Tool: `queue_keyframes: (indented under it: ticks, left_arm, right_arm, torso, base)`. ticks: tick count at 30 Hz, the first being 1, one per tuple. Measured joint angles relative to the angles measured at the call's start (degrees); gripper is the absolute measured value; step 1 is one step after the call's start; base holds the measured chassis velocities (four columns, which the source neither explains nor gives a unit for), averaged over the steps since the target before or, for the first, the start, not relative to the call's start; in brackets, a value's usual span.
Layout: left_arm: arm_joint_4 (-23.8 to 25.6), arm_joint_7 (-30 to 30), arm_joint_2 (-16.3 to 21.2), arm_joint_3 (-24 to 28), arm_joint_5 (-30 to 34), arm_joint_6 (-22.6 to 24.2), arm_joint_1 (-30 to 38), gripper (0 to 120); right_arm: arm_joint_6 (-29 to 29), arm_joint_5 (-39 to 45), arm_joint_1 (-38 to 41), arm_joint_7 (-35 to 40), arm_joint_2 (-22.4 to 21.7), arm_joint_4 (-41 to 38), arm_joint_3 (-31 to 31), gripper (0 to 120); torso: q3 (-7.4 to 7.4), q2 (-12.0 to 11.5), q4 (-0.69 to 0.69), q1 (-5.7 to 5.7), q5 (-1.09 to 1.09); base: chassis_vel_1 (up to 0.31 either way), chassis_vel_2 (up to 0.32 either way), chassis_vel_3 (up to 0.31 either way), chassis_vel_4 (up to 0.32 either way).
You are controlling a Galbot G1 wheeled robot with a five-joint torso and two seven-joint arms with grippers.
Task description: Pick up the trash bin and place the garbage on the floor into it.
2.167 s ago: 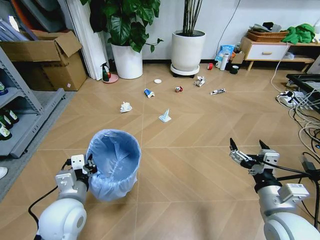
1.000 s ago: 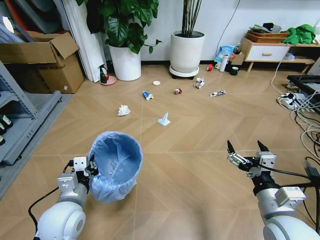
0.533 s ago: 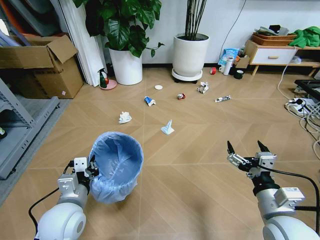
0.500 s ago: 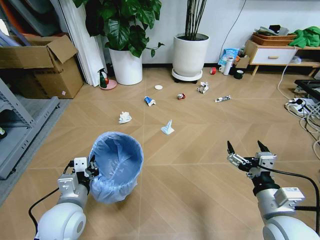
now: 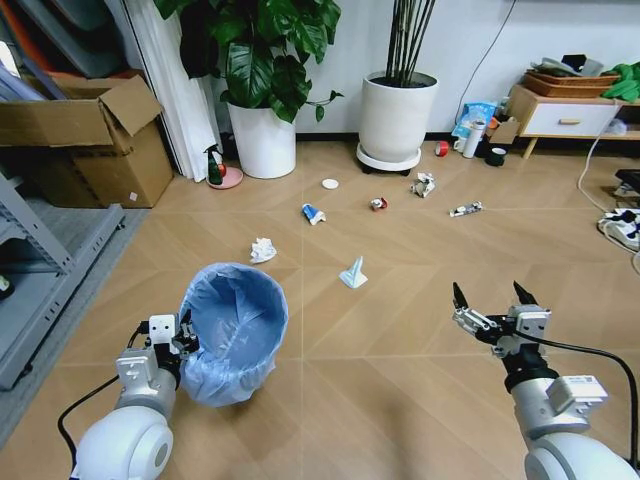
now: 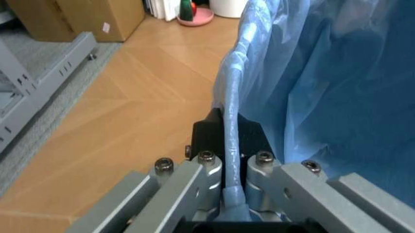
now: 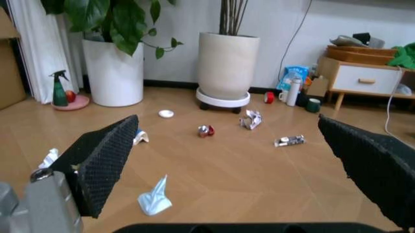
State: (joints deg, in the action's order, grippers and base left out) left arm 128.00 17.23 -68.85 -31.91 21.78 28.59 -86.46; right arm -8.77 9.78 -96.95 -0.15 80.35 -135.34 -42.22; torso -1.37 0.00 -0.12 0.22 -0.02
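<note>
Left gripper [image 5: 183, 333] fingers clamp the trash bin [image 5: 232, 330] rim, hiding it; right gripper [image 5: 489, 300] spread empty.

Pale blue liner, tan chevron floor [image 5: 400, 250]
Trash bin [image 5: 232, 330] bag translucent light blue; beyond it white paper wad [image 5: 262, 249], red can [image 5: 378, 203].

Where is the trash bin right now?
In the head view the trash bin sits low on the robot's left, its bag-lined rim clamped in the left hand, with the crumpled paper wad beyond it.
</note>
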Motion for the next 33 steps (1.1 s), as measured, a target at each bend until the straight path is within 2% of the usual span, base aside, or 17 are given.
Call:
queue_keyframes:
  ticks: [2, 3, 33]
  left_arm:
    - [0.0, -0.1, 0.0, 0.1, 0.0, 0.0, 0.1, 0]
    - [-0.1, -0.1, 0.0, 0.1, 0.0, 0.0, 0.1, 0]
    - [-0.6, -0.4, -0.2, -0.1, -0.2, -0.7, 0.4, 0]
  right_arm:
    - [0.0, -0.2, 0.0, -0.1, 0.1, 0.1, 0.0, 100]
    - [0.1, -0.2, 0.0, -0.1, 0.1, 0.1, 0.1, 100]
    - [0.4, -0.6, 0.0, -0.8, 0.4, 0.4, 0.3, 100]
  torso:
    - [0.00, 0.0, -0.02, 0.00, -0.05]
    - [0.00, 0.0, -0.01, 0.00, 0.00]
    - [0.00, 0.0, -0.01, 0.00, -0.02]
  base:
    - [-0.074, 0.239, 0.081, -0.293]
    - [-0.076, 0.228, 0.072, -0.272]
    - [-0.067, 0.276, 0.065, -0.276]
